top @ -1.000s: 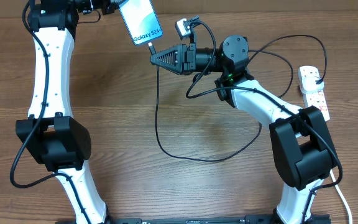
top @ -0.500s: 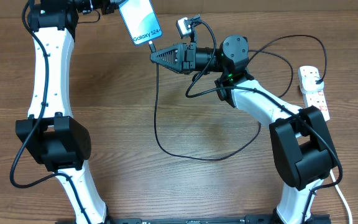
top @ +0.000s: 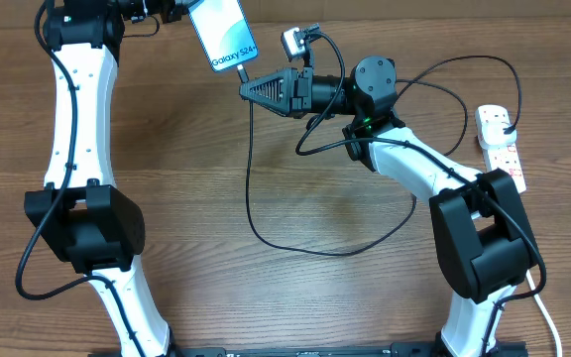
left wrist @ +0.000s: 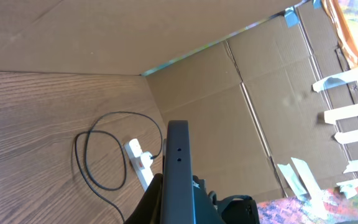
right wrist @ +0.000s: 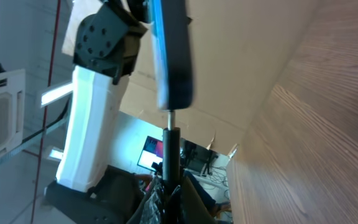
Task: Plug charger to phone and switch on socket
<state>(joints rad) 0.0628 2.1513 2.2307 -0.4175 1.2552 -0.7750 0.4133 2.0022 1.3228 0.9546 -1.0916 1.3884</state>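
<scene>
over the wooden counter [top: 186, 149], left fingers [top: 176, 11] clamp a slim blue-screened phone [top: 224, 35]; right fingers [top: 271, 89] pinch the black charger tip [right wrist: 171, 142] at the phone's lower edge.

Left hand [top: 179, 11] and right hand [top: 250, 91] are clenched tight.

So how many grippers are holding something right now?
2. The left gripper, just off the top edge of the overhead view, holds the phone; the right gripper, just below it, holds the charger by its tip.
</scene>
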